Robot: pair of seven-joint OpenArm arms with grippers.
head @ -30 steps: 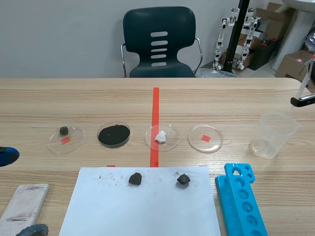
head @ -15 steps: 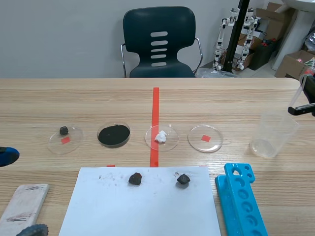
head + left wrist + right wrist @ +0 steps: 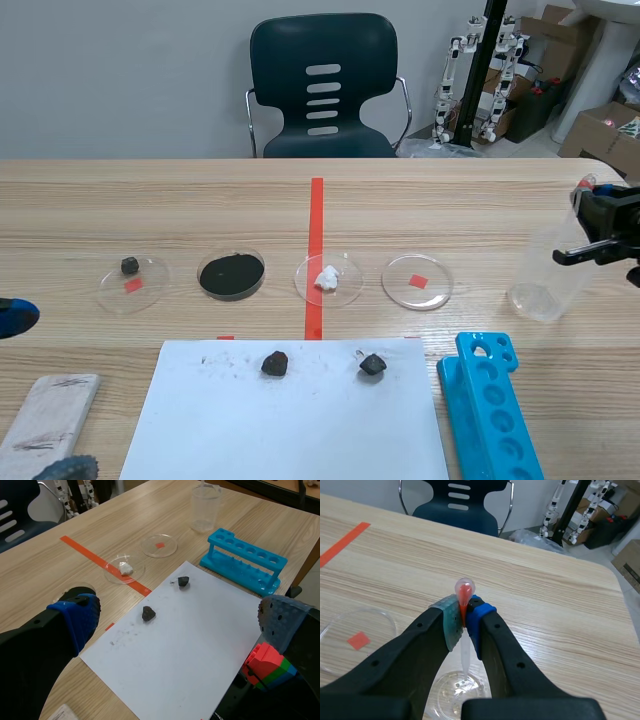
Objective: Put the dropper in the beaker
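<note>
Near the wooden table point(image 3: 450, 200)'s right edge, bare wood around it, the clear plastic beaker point(image 3: 540, 290) stands under your right gripper point(image 3: 465, 619). It pinches the clear red-bulbed dropper point(image 3: 464, 587) upright, tube pointing into the beaker's mouth. Your left gripper point(image 3: 180, 620) is spread wide.

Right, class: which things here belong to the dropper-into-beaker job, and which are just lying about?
Job in hand: dropper, beaker, right gripper shut on the dropper.

Lying about: petri dishes, blue tube rack, white sheet, black lumps.
</note>
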